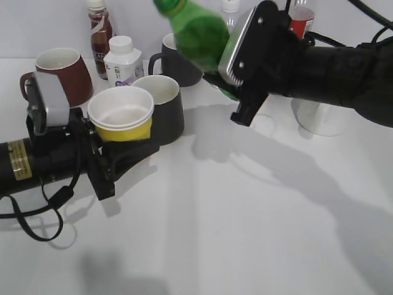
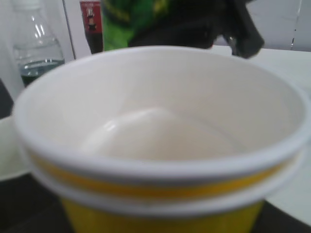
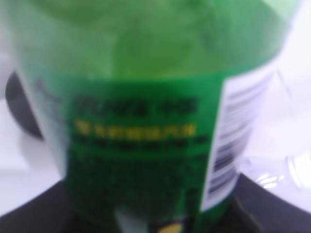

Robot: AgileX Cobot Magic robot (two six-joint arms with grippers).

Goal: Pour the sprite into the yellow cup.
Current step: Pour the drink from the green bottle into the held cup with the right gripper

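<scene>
A white table [image 1: 245, 233] fills most of the exterior view, its surface smooth and bright. Soft grey shadows fall across it toward the lower right and along the lower left edge. Behind the table stands a plain pale wall [image 1: 49, 24], slightly grey-blue. In the left wrist view, thin dark vertical lines [image 2: 68, 29] run down the white wall at the back.

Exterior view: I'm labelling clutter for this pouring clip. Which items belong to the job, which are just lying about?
In use: sprite, tilted in the right gripper; yellow cup, held by the left gripper.

Lying about: red-brown mug, two dark mugs, white bottle, brown bottle.
</scene>
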